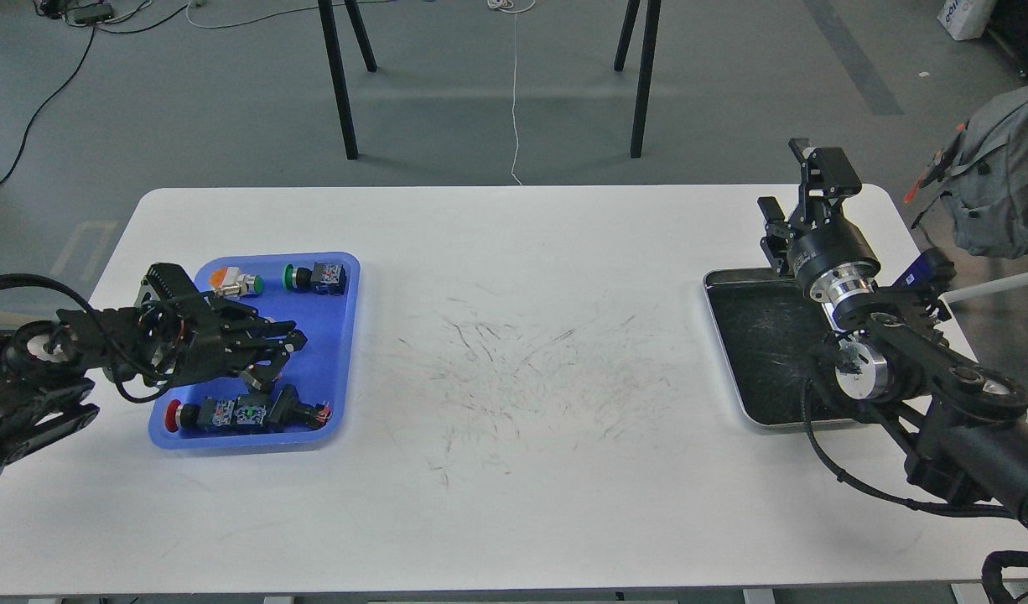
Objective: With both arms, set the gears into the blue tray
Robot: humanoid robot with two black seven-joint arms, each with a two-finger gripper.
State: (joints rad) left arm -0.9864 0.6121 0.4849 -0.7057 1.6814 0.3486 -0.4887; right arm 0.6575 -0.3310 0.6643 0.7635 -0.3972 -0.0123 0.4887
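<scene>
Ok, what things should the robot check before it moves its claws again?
1. Left claw over the blue tray: ok, it hangs above the tray's middle.
2. Left claw holding a gear: cannot tell, too dark and small.
3. Gears in the tray: cannot tell; only push-button switches show.
4. Right claw position: ok, it is raised above the far edge of the silver tray.
5. Gears left in the silver tray: cannot tell, its dark inside hides tiny black parts.
6. Table between the trays: ok, only scuff marks.
</scene>
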